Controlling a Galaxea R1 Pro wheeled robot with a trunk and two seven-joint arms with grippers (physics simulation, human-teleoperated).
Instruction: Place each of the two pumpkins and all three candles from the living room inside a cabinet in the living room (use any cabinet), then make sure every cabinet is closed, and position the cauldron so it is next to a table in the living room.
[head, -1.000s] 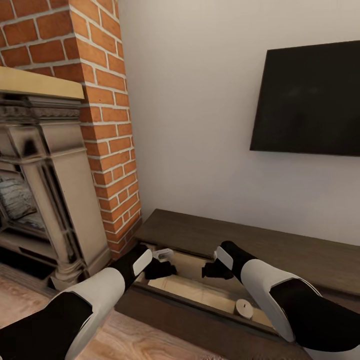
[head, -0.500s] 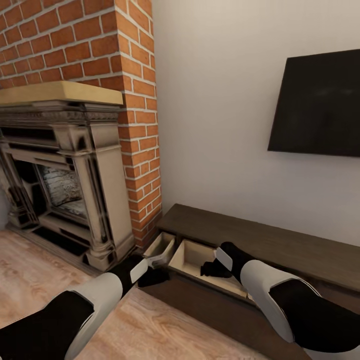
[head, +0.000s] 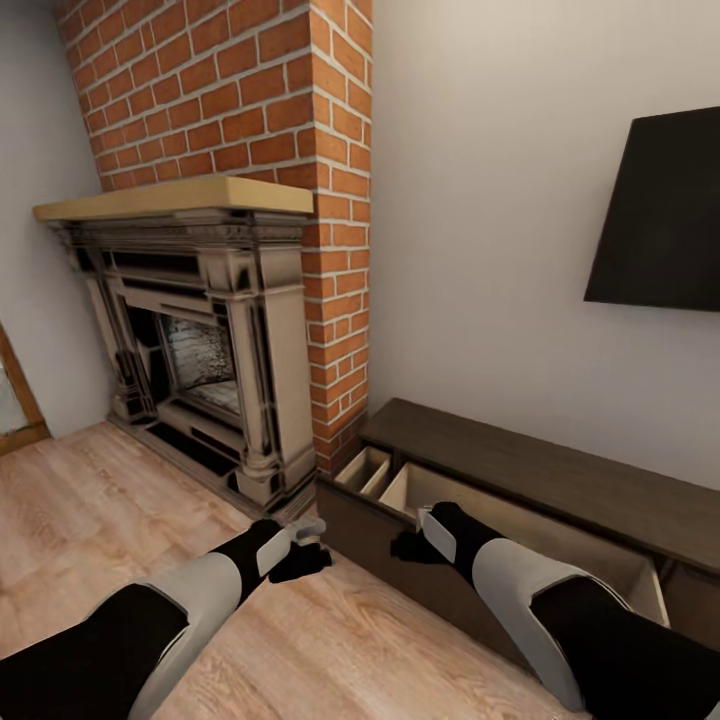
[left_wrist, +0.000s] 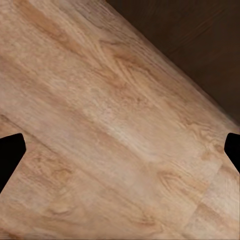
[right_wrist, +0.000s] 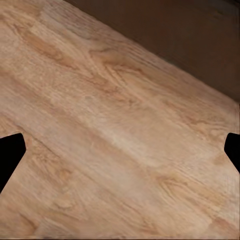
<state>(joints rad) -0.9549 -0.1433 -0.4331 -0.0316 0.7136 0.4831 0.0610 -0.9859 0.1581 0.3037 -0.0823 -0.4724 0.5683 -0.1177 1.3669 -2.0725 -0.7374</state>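
The left gripper (head: 312, 556) hangs over the wood floor (head: 120, 520), and in its wrist view the two dark fingertips sit at the far edges with nothing between them, so its jaws are apart and empty. The right gripper (head: 405, 545) is just in front of the cabinet (head: 520, 462) and is the same: fingertips wide, only floor and a dark strip of the cabinet front between them. The cabinet is the one thing of the task I can see. It stands against the pale wall beside the brick fireplace (head: 240, 330), below the black TV (head: 665, 225), and one wide drawer is pulled out, with a small compartment (head: 362, 470) and a long one (head: 545, 540). Their visible beige insides look bare, but the right arm hides part of the long one, so I cannot tell what is stored. I judge that closing is still left, and both hands are free for the next thing. The cabinet is flat dark-brown wood with a matte grain, the floor is light glossy planks, and the fireplace surround is carved and worn under a plain yellow mantel.
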